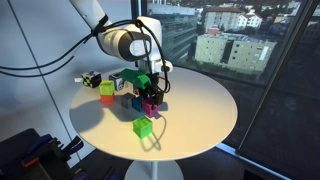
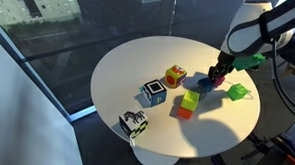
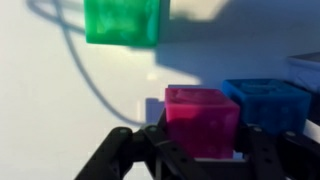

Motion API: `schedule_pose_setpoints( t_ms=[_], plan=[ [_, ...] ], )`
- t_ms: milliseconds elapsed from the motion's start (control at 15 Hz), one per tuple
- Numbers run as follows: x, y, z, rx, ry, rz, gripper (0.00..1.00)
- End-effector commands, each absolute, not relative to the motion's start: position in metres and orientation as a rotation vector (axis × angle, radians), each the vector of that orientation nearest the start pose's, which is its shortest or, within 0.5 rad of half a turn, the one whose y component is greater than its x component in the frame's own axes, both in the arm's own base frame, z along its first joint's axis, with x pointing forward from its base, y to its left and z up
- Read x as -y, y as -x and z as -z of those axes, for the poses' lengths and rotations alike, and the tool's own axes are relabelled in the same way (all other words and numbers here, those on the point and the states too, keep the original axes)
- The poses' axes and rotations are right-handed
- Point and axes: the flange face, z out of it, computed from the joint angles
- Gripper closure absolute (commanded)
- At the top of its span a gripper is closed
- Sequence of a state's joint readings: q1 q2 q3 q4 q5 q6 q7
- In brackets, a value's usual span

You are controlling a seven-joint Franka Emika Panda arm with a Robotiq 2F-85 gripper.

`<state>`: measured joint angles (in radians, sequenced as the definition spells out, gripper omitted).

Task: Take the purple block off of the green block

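The purple block (image 3: 200, 108) sits between my gripper's (image 3: 200, 138) two fingers, which are opening to let it go. In an exterior view the gripper (image 1: 150, 97) is opening around the purple block (image 1: 151, 106) low over the table, near its middle. The green block (image 3: 122, 22) stands alone on the table, apart from the purple block. It also shows in both exterior views (image 1: 144, 126) (image 2: 237, 91). A dark blue block (image 3: 268, 103) is right beside the purple block. In an exterior view the gripper (image 2: 215, 82) hides part of the purple block.
The round white table (image 1: 205, 120) also carries a yellow-green block joined with an orange one (image 2: 189, 102) and three patterned cubes (image 2: 175, 76) (image 2: 154, 92) (image 2: 134, 123). The window glass stands close behind the table.
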<state>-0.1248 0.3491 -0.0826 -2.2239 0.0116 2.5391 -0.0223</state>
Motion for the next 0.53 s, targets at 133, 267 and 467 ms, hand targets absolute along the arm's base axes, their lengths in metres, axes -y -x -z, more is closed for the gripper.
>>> schedule_pose_setpoints(
  t_ms=[133,267,467],
  plan=[
    [0.1151,-0.54,-0.2147,-0.301,3.13,-0.043,0.01],
    [0.1146,-0.5395,-0.2159,-0.3,3.128,-0.042,0.0],
    [0.1133,-0.5382,-0.2206,-0.301,3.13,-0.032,0.0]
  ],
)
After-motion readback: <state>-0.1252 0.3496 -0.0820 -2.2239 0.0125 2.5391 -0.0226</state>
